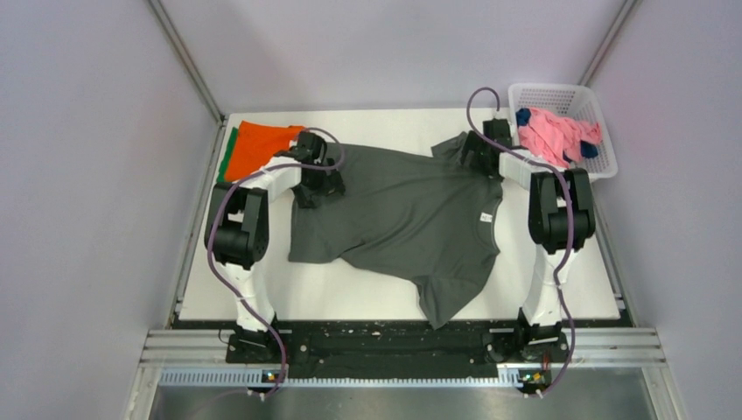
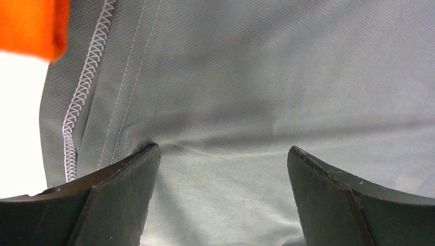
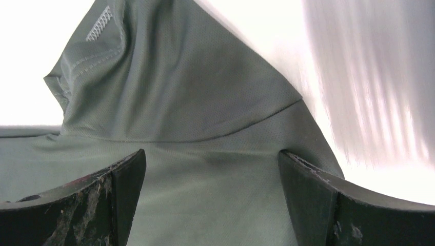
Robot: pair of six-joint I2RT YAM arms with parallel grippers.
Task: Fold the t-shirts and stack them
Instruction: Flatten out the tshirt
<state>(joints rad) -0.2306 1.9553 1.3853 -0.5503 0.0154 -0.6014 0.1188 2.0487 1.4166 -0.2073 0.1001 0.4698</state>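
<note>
The dark olive-grey t-shirt [image 1: 398, 219] lies spread open across the middle of the white tabletop [image 1: 350, 297], with its collar toward the right edge, its hem toward the left and one sleeve reaching the near edge. Its far hem corner is hidden under the left end effector [image 2: 223, 151], and its far sleeve is partly covered by the right end effector [image 3: 211, 154]. Both stand wide open over the grey cloth with nothing pinched. Whether the fingertips press the fabric is hard to tell.

A small white label [image 1: 482, 217] sits inside the collar, too small to read.

At the far left corner a folded orange t-shirt [image 1: 258, 144] covers a green t-shirt [image 1: 229, 153], of which only a thin strip along the left side shows. At the far right corner the white lattice basket [image 1: 560, 94] holds a crumpled pink t-shirt [image 1: 556, 136]. A navy t-shirt [image 1: 523, 115] shows only as two small patches around it.

In both wrist views the bare tabletop is washed out to white. The left wrist view also shows white zigzag hem stitching and a cut-off corner of the orange t-shirt.
</note>
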